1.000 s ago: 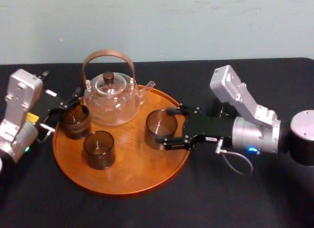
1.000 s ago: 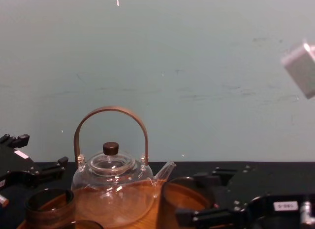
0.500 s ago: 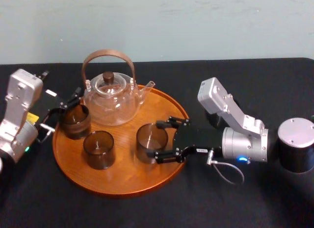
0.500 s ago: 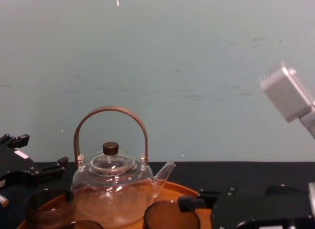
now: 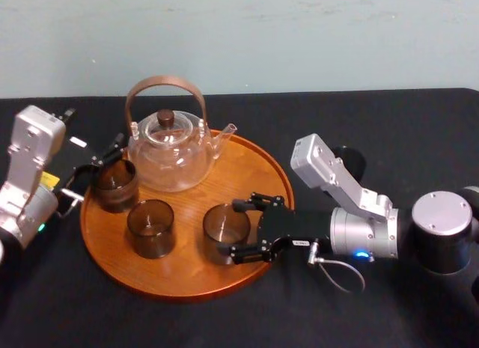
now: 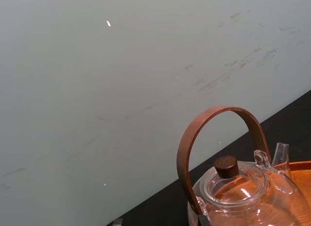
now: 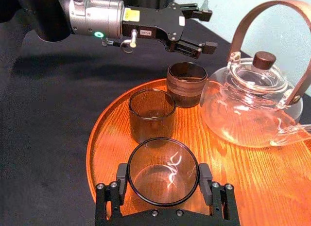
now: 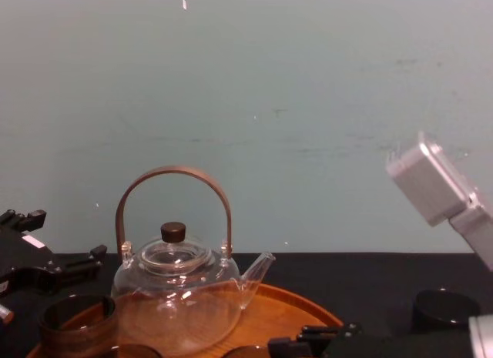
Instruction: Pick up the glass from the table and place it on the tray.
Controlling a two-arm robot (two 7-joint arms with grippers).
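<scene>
Looks down on a black surface (image 5: 224, 318) bearing a wide, round, orange-brown wooden tray (image 5: 187, 277) with a low raised rim, against a pale wall (image 5: 239, 34).

Reaches in from the right with the right hand (image 5: 229, 228), low over the near right part of the tray. Grasps the glass (image 5: 224, 222), a clear, smoky tumbler, standing upright with its mouth up. From the right wrist view, shows black fingers (image 7: 204, 173) pressed against opposite sides of the glass, with orange wood visible through its bottom. Places the glass well inside the rim, down at the level of the wood. Cannot tell whether its base touches the wood.

Sets the glass just to the right of a second dark tumbler (image 5: 150, 228), with a small gap between the two. Has both standing in front of a clear glass teapot (image 5: 170, 157) with an arched brown handle, a dark knob on its lid and its spout pointing right. Shows a third, darker cup (image 5: 114, 185) at the left edge of the tray, beside the teapot.

Finds the left hand (image 5: 101, 159) at the left rim of the tray, just beside that darker cup. Has its fingers spread apart, holding nothing.
</scene>
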